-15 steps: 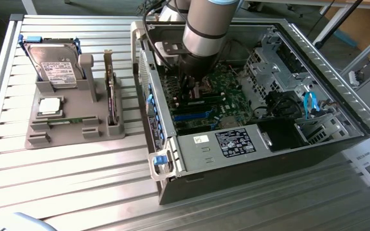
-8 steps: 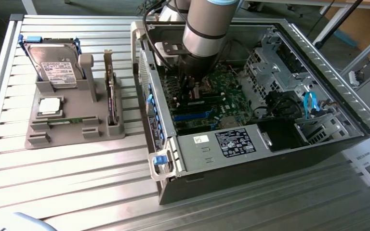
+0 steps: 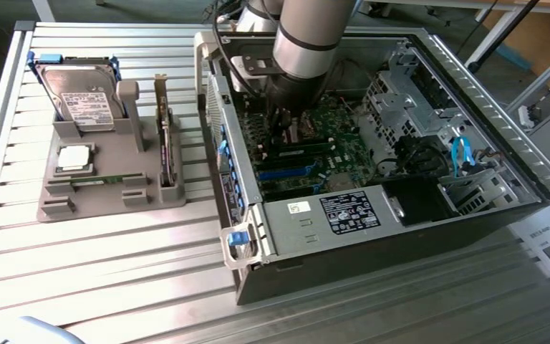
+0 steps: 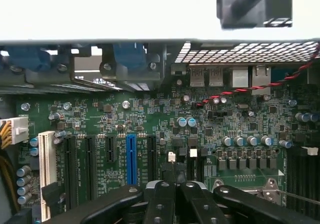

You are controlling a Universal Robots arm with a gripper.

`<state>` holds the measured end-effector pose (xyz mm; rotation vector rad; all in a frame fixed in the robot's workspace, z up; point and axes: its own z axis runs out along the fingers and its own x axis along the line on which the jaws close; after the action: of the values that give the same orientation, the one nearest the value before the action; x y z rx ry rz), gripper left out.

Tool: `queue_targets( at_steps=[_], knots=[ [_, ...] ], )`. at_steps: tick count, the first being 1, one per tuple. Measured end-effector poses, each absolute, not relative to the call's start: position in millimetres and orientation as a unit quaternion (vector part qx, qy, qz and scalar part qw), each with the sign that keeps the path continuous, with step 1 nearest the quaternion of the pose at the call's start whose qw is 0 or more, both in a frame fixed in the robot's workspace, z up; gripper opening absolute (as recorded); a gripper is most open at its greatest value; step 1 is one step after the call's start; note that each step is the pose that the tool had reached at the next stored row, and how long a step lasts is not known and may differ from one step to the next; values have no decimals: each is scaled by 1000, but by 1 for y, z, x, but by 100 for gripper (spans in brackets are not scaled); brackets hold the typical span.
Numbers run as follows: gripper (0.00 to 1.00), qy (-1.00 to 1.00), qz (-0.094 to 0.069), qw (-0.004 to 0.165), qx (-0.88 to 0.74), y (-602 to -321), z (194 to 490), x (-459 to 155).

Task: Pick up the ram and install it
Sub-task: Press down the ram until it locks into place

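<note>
One gripper (image 4: pixel 175 186), fingers pressed together, hangs low inside the open computer case (image 3: pixel 351 244) over the motherboard (image 4: pixel 150 119), while the ram (image 3: pixel 98 180) is already in its slot on the board, under the gripper.

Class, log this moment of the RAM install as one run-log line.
end effector: shut, inside the computer case | over: motherboard | ram: in motherboard slot, at the shut fingers

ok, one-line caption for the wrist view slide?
Shut tool poised low over the green motherboard, facing its expansion slots including the blue slot.
</note>
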<state>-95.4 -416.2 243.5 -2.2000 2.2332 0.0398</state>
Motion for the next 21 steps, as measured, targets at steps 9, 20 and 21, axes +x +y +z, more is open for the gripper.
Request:
queue_targets(
  at_steps=[9,20,21],
  knots=[
    [10,712,13,3,-702,-416,265,-95],
    [10,712,13,3,-702,-416,289,-95],
    [10,712,13,3,-702,-416,289,-95]
  ],
)
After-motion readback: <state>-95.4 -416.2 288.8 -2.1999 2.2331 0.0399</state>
